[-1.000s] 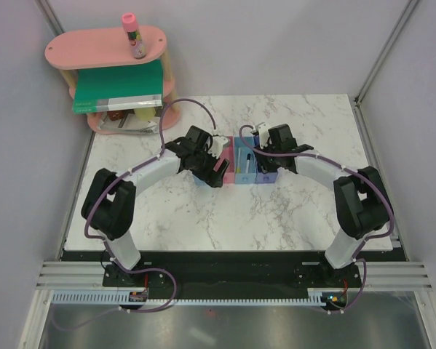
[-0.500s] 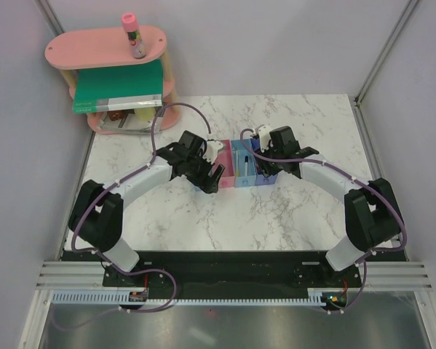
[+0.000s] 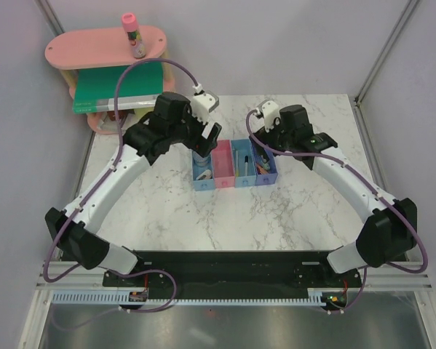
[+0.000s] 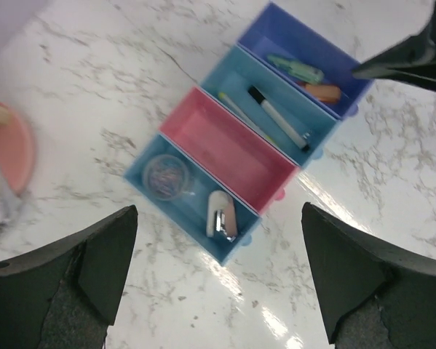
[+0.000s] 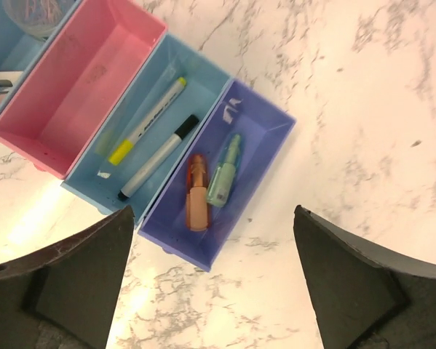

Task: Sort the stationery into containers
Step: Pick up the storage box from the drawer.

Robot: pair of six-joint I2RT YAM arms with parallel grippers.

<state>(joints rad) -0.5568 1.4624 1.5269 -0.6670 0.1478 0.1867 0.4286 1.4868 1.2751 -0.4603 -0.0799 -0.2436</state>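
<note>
The four joined bins point(image 3: 223, 178) stand mid-table. In the left wrist view the near light blue bin point(image 4: 141, 190) holds a clear round pot point(image 4: 165, 176) and a white clip-like piece point(image 4: 221, 216). The pink bin point(image 4: 228, 149) is empty. In the right wrist view the second light blue bin point(image 5: 203, 73) holds a yellow-tipped stick point(image 5: 146, 120) and a black-and-white marker point(image 5: 158, 156). The darker blue bin point(image 5: 265, 156) holds an orange-tipped piece point(image 5: 196, 193) and a green piece point(image 5: 225, 173). My left gripper point(image 4: 218, 280) and right gripper point(image 5: 214, 276) are open, empty, above the bins.
A pink oval shelf point(image 3: 72, 52) stands at the back left with a pink-capped tube point(image 3: 132, 35) on top and a big green book point(image 3: 118, 86) on its lower tier. Bare marble lies in front of and to the right of the bins.
Both arms have lifted from the bins. The bins, earlier half covered by the grippers, now show almost in full.
</note>
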